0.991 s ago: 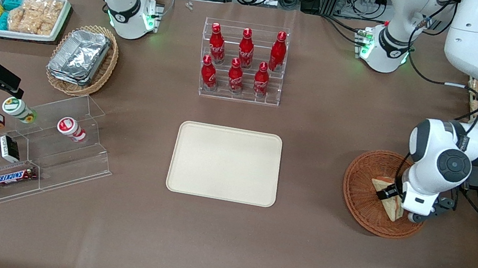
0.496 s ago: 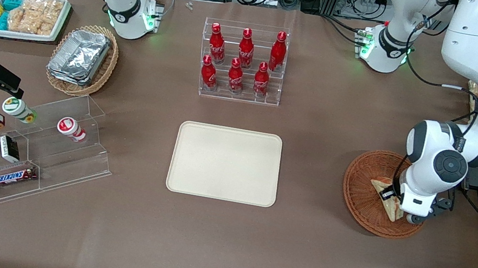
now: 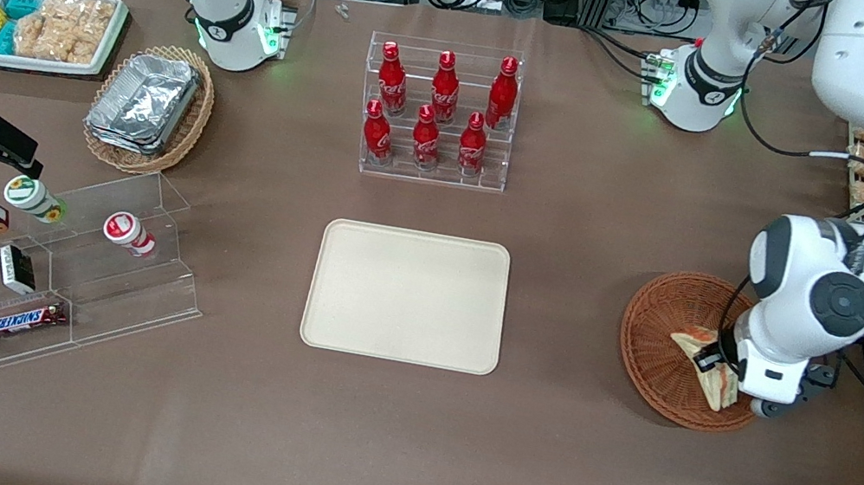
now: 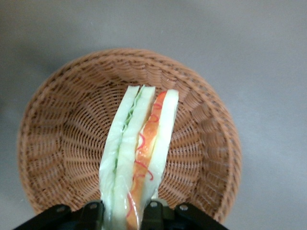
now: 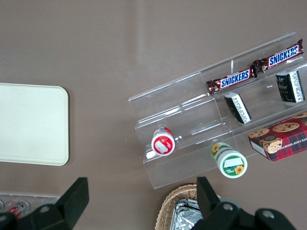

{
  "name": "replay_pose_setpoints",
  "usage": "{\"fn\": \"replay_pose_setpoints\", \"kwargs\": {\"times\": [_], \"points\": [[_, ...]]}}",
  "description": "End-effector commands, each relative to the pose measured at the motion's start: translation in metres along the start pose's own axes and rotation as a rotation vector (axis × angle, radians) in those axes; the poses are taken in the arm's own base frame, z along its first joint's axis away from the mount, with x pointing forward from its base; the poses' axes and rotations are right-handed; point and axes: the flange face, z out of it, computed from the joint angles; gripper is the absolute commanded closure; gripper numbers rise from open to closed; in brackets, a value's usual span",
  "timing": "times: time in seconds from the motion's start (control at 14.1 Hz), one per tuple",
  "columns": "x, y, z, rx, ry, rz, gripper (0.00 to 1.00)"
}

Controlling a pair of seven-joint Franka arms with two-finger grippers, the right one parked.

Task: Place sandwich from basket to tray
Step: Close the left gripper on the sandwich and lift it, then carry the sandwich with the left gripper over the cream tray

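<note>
1. Gripper (image 4: 122,213) clamped on the sandwich (image 4: 139,153), fingers pinching its bread faces so the filling edge stays intact.
2. Sandwich hangs just above the basket (image 3: 653,363), apparently lifted clear of the wicker; tray (image 3: 407,295) lies well apart, bare.

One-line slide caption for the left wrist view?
Gripper shut on triangular white-bread sandwich, lifted above round reddish-brown wicker basket.

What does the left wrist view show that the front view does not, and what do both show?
Only the left wrist view shows the sandwich's layers edge-on, clamped in the gripper, lifted above the basket. Only the front view shows the tray, bare, and the bottles farther from the camera. Both show the sandwich held over the basket.
</note>
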Motion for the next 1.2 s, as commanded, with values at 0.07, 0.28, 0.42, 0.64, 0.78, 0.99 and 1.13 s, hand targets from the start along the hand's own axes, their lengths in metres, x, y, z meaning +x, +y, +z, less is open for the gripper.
{"fn": "replay_pose_setpoints", "kwargs": {"times": [0.07, 0.28, 0.42, 0.64, 0.78, 0.99, 1.13], "points": [[0.007, 0.025, -0.109, -0.034, -0.103, -0.019, 1.00], [-0.015, 0.042, -0.186, -0.044, -0.168, 0.032, 1.00], [-0.041, 0.060, -0.216, -0.046, -0.191, 0.106, 1.00], [-0.094, 0.104, -0.219, -0.063, -0.220, 0.227, 1.00], [-0.128, 0.140, -0.207, -0.094, -0.231, 0.317, 1.00], [-0.173, 0.189, -0.182, -0.149, -0.189, 0.395, 1.00], [-0.196, 0.216, -0.145, -0.122, -0.175, 0.456, 1.00]]}}
